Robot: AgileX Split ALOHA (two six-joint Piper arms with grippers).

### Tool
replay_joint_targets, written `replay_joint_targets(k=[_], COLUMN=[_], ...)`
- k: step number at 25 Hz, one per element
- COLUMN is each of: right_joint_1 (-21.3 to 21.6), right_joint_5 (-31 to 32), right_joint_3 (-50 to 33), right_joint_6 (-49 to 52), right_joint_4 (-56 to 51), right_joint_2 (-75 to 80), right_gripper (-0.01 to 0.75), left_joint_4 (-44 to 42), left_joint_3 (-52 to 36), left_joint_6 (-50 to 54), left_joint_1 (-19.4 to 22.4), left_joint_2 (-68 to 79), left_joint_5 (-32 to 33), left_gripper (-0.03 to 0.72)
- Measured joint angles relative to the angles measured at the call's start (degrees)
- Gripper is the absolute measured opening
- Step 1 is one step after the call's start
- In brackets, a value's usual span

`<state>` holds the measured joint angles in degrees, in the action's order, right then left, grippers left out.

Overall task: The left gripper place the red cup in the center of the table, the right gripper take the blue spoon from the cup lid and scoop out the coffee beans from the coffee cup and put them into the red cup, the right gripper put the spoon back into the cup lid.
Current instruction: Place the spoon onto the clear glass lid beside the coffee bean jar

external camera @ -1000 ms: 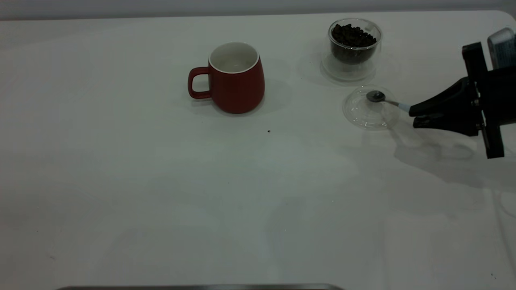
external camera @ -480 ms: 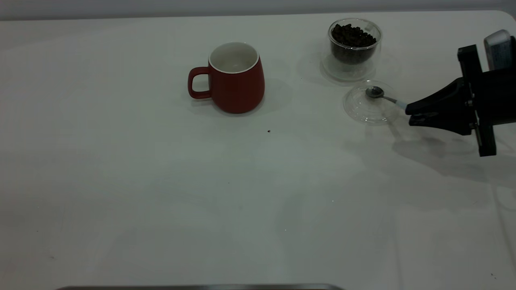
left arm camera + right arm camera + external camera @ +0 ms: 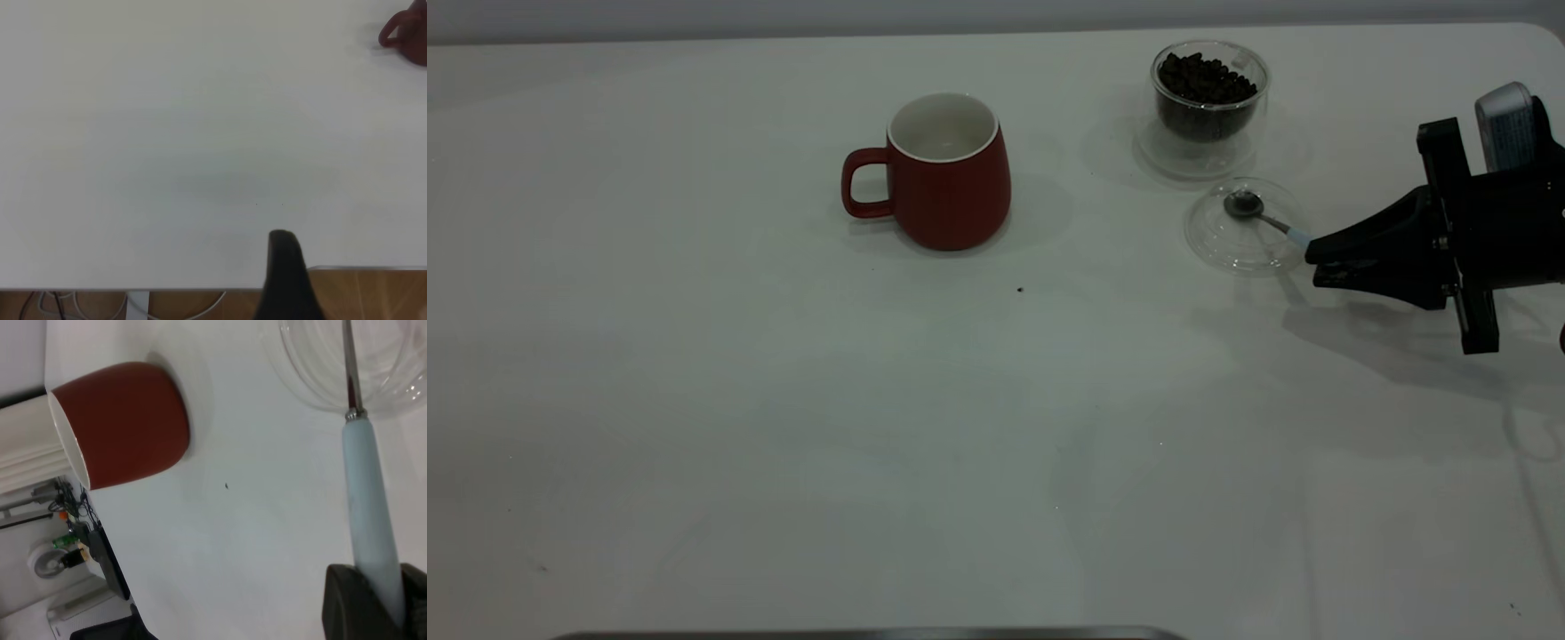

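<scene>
So the table [image 3: 783, 427] is this big white slab and most of it is bare, with everything bunched toward the far side. Biggest thing on it is the red cup [image 3: 947, 173], standing upright around the middle of the far half, handle pointing toward my left arm's side, white inside and nothing in it that I can see, so I'd call the "cup to the center" step done. My left gripper [image 3: 288, 277] is parked back at the near table edge, well away from the cup; only one dark finger shows in its wrist view, so I can't tell how its fingers stand. Over on the right, the coffee cup [image 3: 1209, 107] sits near the far edge, heaped with coffee beans [image 3: 1206, 80]. Just in front of it is the cup lid [image 3: 1243, 229], flat on the table. My right gripper [image 3: 1316, 260] comes in low from the right edge and is pinched onto the pale handle of the blue spoon [image 3: 1264, 216]; the wrist view shows the handle clamped between my pads. The spoon's metal bowl sits over the lid, and I can't say whether it's touching. So by my read: grab is made, and putting the spoon back, the last step, is under way.
</scene>
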<state>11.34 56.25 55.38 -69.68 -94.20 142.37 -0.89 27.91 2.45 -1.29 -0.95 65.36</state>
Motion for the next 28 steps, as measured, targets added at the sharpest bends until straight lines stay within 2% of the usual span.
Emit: replay_joint_targets(k=[7,10,13,18,21,28], right_joint_1=[0.0,0.0,0.0,0.0,0.0,0.6], right_joint_5=[0.0,-0.1,-0.2,-0.3,-0.3,-4.7], right_joint_3=[0.0,0.0,0.0,0.0,0.0,0.0], right_joint_6=[-0.5,-0.6,-0.6,-0.4,0.0,9.4], right_joint_4=[-0.6,-0.7,-0.7,-0.8,-0.9,8.2], right_joint_2=[0.6,0.6,0.7,0.7,0.7,-1.2], right_gripper=[0.11,0.133,0.209,0.411,0.492,0.52], left_joint_4=[0.0,0.0,0.0,0.0,0.0,0.0], left_joint_3=[0.0,0.0,0.0,0.0,0.0,0.0], left_joint_6=[0.0,0.0,0.0,-0.1,-0.2,-0.2], left_joint_1=[0.0,0.0,0.0,0.0,0.0,0.0], left_joint_2=[0.0,0.0,0.0,0.0,0.0,0.0], left_joint_5=[0.0,0.0,0.0,0.0,0.0,0.0], left_gripper=[0.587,0.587,0.587,0.587,0.587,0.587])
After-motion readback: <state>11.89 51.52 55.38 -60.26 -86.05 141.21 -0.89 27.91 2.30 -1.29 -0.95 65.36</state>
